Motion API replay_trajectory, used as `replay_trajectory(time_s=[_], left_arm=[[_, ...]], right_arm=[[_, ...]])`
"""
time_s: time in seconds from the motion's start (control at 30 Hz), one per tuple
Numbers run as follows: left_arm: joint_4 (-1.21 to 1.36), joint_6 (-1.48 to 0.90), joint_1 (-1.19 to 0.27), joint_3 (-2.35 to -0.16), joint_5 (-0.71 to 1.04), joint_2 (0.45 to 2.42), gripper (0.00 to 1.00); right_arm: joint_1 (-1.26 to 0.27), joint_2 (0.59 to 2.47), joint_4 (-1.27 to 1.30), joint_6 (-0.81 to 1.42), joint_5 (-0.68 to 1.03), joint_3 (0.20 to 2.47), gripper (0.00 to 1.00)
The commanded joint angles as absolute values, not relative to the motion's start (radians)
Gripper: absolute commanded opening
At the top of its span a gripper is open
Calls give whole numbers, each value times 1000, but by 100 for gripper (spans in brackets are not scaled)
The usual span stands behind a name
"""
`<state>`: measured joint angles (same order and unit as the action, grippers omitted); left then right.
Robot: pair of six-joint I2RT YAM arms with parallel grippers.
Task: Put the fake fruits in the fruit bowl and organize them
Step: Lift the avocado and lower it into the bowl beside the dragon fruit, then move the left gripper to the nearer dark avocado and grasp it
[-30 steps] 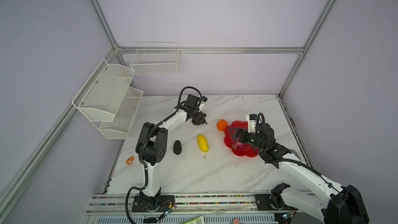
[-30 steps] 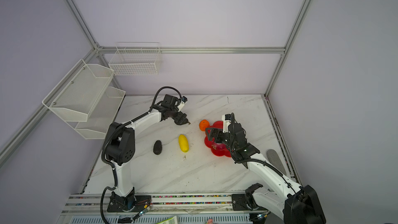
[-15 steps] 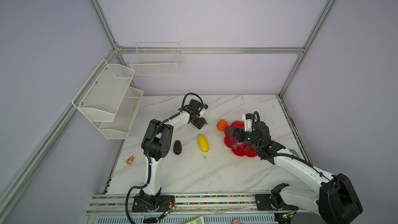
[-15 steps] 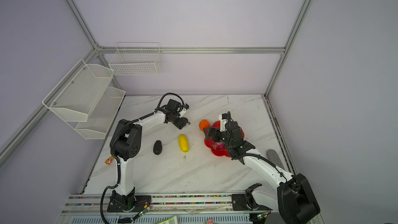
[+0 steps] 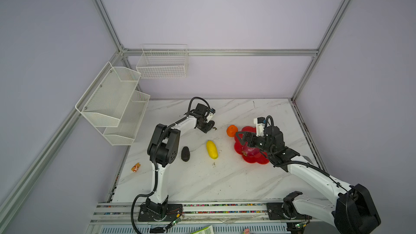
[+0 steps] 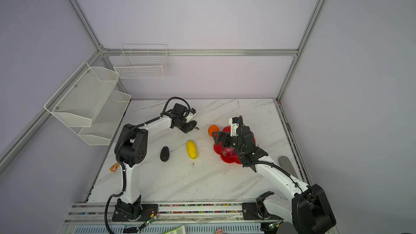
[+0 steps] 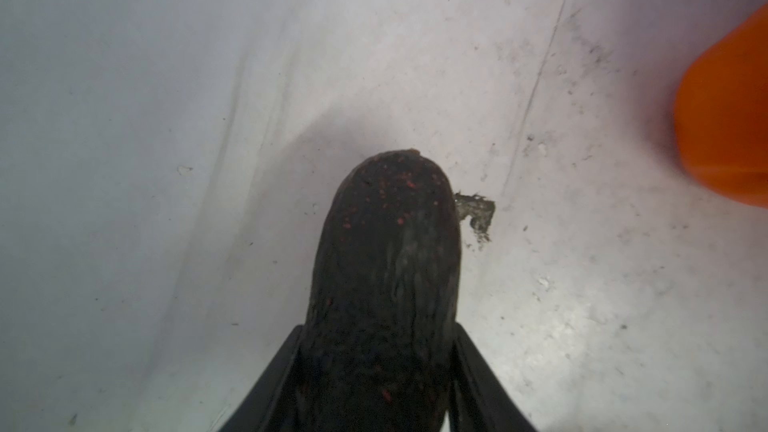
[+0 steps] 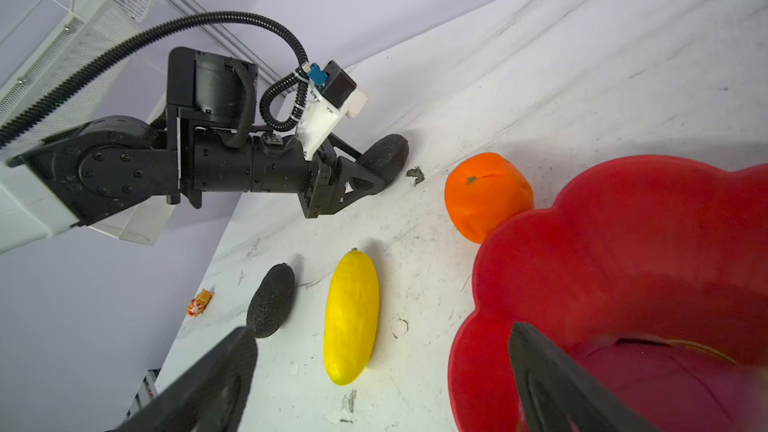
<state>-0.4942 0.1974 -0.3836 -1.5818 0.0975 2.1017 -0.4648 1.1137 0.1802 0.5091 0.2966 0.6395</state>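
Fingers (image 7: 276, 380) of the left gripper (image 7: 378, 328) are clamped on a dark oval (image 7: 386, 263), one on each flank, with most of its length sticking out past the fingertips. It sits low over the table (image 7: 166, 160); whether it touches cannot be told. A small scrap (image 7: 478, 214) lies on the table just beside the oval's free end, and the orange (image 7: 723, 118) rests farther out ahead of these fingers and off to one side, well apart from them.

Fingers (image 8: 199, 388) of the right gripper (image 8: 380, 332) stand wide apart and hold nothing. One finger hangs over the bowl (image 8: 582, 222), the other over bare table outside its rim. Behind the finger over the bowl, the dragon fruit (image 8: 665, 388) lies inside the bowl. The yellow fruit (image 8: 351, 317) lies on the table just ahead of the gap between these fingers, and the second dark oval (image 8: 272, 305) lies just beyond the outer fingertip, beside the yellow fruit but apart from it. Ahead of them the orange touches the outside of the bowl's scalloped rim. A toy (image 8: 201, 302) lies at the table's edge, past the second oval and well away from both grippers.

In both top views the two grippers stay apart, with the orange between them.
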Motion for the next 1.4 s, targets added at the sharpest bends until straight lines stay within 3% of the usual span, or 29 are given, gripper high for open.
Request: replay_trajectory(time_s=[0.0, 0.17, 0.47, 0.8, 1.1, 1.27, 1.37], left_arm=[[-436, 48, -410, -1578, 182, 1945, 43], [-379, -105, -504, -1537, 327, 1865, 43], [-380, -202, -719, -1651, 294, 1977, 43], [-410, -235, -759, -1699, 282, 2070, 47], [-410, -224, -765, -1717, 270, 2080, 63], [-415, -219, -767, -1720, 247, 2038, 65], [-443, -182, -761, -1666, 146, 1922, 69]], right_arm=[[-424, 1050, 193, 556, 316, 596, 97], [-379, 992, 153, 571, 334, 562, 97], [-373, 902, 116, 607, 331, 525, 97], [-372, 793, 63, 625, 302, 486, 97], [-371, 815, 67, 611, 304, 500, 97], [-373, 828, 72, 598, 301, 504, 97], [-373, 862, 10, 507, 272, 548, 97]])
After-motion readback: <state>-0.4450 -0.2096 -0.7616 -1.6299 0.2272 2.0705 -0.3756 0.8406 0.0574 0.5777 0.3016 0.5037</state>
